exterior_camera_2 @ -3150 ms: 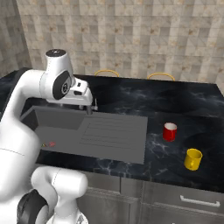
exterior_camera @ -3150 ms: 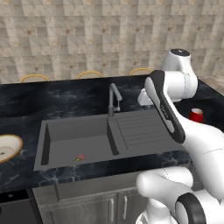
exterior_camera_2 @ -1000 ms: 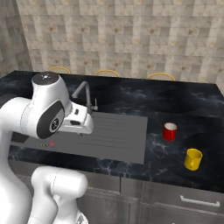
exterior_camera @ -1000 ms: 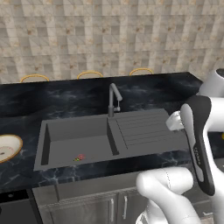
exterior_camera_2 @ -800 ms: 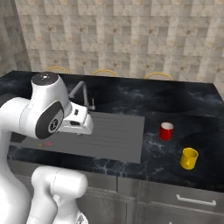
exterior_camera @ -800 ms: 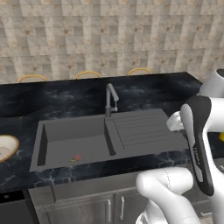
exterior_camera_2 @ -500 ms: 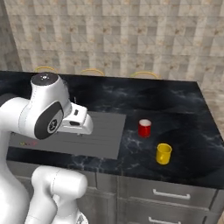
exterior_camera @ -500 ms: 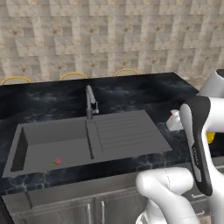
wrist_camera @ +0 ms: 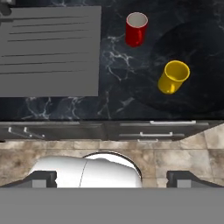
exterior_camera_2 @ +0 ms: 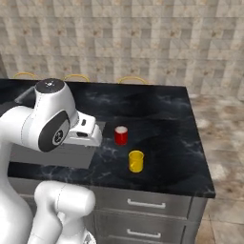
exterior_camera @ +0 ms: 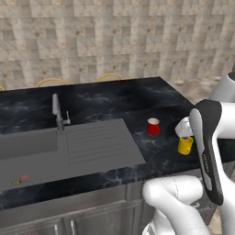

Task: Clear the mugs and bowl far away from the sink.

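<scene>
red mug [wrist_camera: 136, 29] and yellow mug [wrist_camera: 173, 77] stand apart beside the sink [wrist_camera: 50, 50]; fingers [wrist_camera: 112, 178] spread wide, empty.

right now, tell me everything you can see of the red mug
The red mug is a small cylinder, glossy red outside and white inside, empty as far as the hand view shows. It stands upright on the dark marbled counter, just off the drainboard's edge. The yellow mug stands apart from it, nearer the counter's front. Nothing touches it but the counter. No handle can be made out.
</scene>
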Available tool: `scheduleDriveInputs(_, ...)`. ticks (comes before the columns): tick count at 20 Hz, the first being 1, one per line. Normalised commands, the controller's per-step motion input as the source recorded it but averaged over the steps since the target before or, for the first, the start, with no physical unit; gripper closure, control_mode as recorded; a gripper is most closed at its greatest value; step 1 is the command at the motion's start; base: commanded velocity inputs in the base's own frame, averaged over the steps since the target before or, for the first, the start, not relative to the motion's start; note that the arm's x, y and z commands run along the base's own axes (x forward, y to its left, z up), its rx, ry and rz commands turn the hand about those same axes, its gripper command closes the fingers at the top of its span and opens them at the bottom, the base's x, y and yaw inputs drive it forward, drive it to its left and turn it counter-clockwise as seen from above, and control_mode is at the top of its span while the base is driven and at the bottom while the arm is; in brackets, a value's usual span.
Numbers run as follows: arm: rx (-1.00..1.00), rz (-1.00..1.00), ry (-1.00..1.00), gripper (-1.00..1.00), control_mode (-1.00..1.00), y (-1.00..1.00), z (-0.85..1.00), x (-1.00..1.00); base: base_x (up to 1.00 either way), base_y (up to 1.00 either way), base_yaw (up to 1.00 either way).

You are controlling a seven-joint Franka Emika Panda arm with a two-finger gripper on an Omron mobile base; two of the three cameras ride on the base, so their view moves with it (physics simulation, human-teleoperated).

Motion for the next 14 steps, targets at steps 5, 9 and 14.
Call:
scheduleDriveInputs(5, 0.0, 0.0, 0.0, -1.0, 1.0, 0.0, 0.0, 0.0, 0.0, -0.56, -0.08)
scheduleDriveInputs(9, 0.0, 0.0, 0.0, -1.0, 1.0, 0.0, 0.0, 0.0, 0.01, -0.21, -0.05)
scheduleDriveInputs(14, 0.0, 0.0, 0.0, -1.0, 1.0, 0.0, 0.0, 0.0, 0.05, -0.17, 0.04)
